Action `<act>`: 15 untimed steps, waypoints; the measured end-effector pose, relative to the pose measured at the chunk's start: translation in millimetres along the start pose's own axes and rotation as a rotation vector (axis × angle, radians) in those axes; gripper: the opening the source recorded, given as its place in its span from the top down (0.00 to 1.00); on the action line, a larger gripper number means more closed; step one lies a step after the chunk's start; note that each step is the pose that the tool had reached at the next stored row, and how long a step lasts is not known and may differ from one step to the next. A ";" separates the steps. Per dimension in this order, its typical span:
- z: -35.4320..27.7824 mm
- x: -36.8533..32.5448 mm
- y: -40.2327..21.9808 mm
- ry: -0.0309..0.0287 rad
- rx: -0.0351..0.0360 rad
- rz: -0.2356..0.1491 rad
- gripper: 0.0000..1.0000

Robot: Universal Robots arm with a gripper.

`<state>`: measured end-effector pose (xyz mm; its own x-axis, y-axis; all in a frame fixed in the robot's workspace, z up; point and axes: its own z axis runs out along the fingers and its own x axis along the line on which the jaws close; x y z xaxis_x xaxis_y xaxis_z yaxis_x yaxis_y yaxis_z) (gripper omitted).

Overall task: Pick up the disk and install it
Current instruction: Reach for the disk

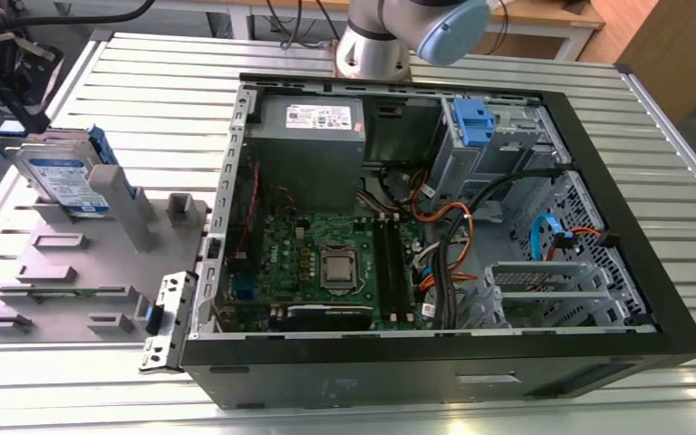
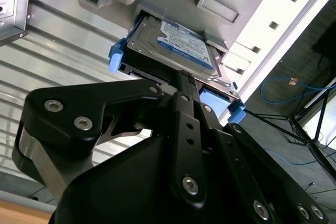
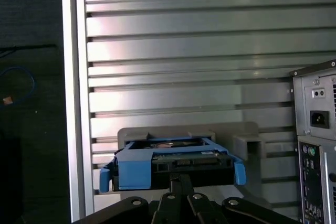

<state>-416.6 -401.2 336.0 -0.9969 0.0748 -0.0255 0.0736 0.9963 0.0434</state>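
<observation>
The disk [image 1: 64, 181] is a silver hard drive with a blue-and-white label and blue side rails. It stands tilted on the grey fixture [image 1: 70, 272] at the exterior view's left, leaning against a tall grey post [image 1: 124, 204]. My gripper [image 1: 33, 109] is at its upper end. In both wrist views the disk [image 2: 178, 45] [image 3: 173, 161] lies just beyond the gripper [image 2: 181, 74] [image 3: 181, 178]. The black fingers stand shut together at the middle of the disk's near edge, beside its blue rail [image 3: 134, 174]. I see nothing held between them.
An open computer case [image 1: 638, 227] lies across the slatted metal table [image 1: 142, 82], with the motherboard [image 1: 323, 263], grey power supply [image 1: 312, 127] and a blue-handled drive bay [image 1: 474, 122] exposed. Cables cross the case's right half. The arm's base [image 1: 379, 45] stands behind the case.
</observation>
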 end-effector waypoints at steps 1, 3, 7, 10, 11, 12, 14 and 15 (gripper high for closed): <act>0.8 0.5 -0.1 0.0000 0.0000 -0.001 0.89; 1.9 1.7 -0.2 0.0001 -0.0002 -0.004 0.89; 2.9 3.5 -0.4 0.0003 -0.0004 -0.010 0.89; 2.9 3.6 -0.4 0.0007 -0.0004 -0.016 0.89; 2.9 3.7 -0.4 0.0008 -0.0005 -0.018 0.89; 2.9 3.7 -0.4 0.0009 -0.0006 -0.021 0.89; 2.9 3.7 -0.4 0.0013 -0.0008 -0.030 0.89; 2.8 3.7 -0.4 0.0015 -0.0008 -0.034 0.89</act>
<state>-420.3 -401.2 333.1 -0.9988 0.0412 -0.0254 0.0400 0.9983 0.0433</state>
